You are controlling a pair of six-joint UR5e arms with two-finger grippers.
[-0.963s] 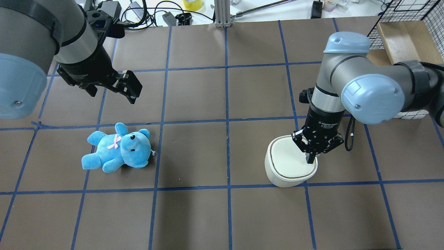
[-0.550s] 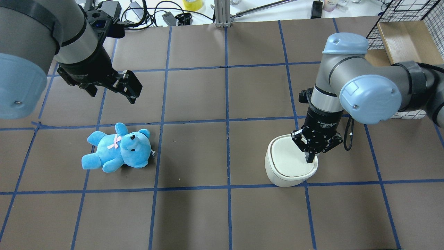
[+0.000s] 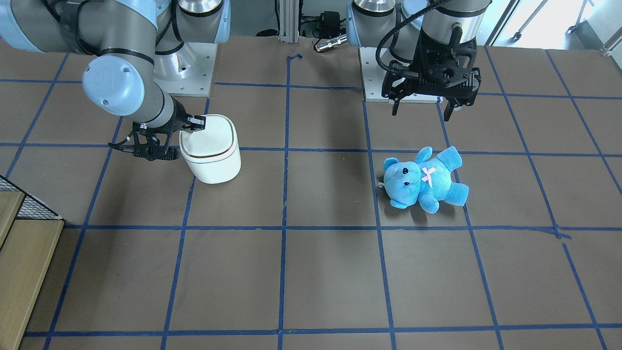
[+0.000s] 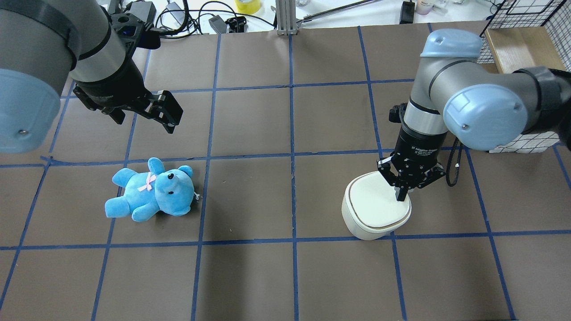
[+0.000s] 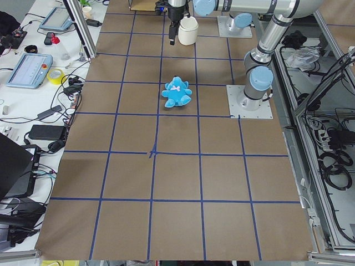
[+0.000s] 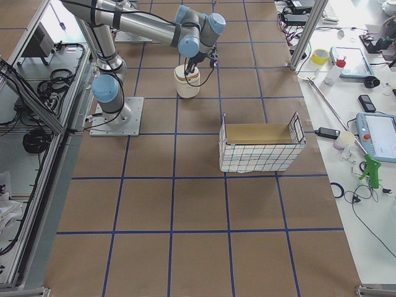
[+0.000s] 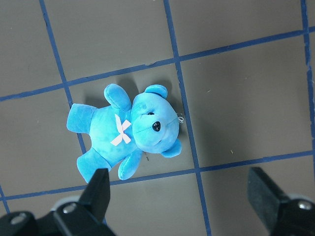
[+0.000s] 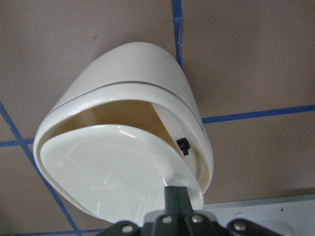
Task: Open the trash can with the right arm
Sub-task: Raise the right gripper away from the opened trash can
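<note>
The white trash can (image 4: 376, 213) stands on the brown mat at the right; it also shows in the front view (image 3: 211, 150). In the right wrist view its lid (image 8: 108, 172) is tilted up from the body (image 8: 133, 73), and a gap shows the cream inside. My right gripper (image 4: 401, 195) is shut and points down, its fingertips (image 8: 176, 192) touching the lid's rim on the can's right side. My left gripper (image 4: 166, 111) is open and empty, hovering beyond the blue teddy bear (image 4: 151, 189).
The teddy bear (image 7: 125, 135) lies on its back, above and to the left of the gap between the left gripper's open fingers in the left wrist view. A wire basket with a wooden floor (image 4: 522, 40) stands at the far right, close to the right arm. Cables and tools lie beyond the mat's far edge.
The right arm has risen and shifted slightly toward the far side. The fingertips have slid toward the lid's rim, and the can has stayed in place. The left arm has not moved.
</note>
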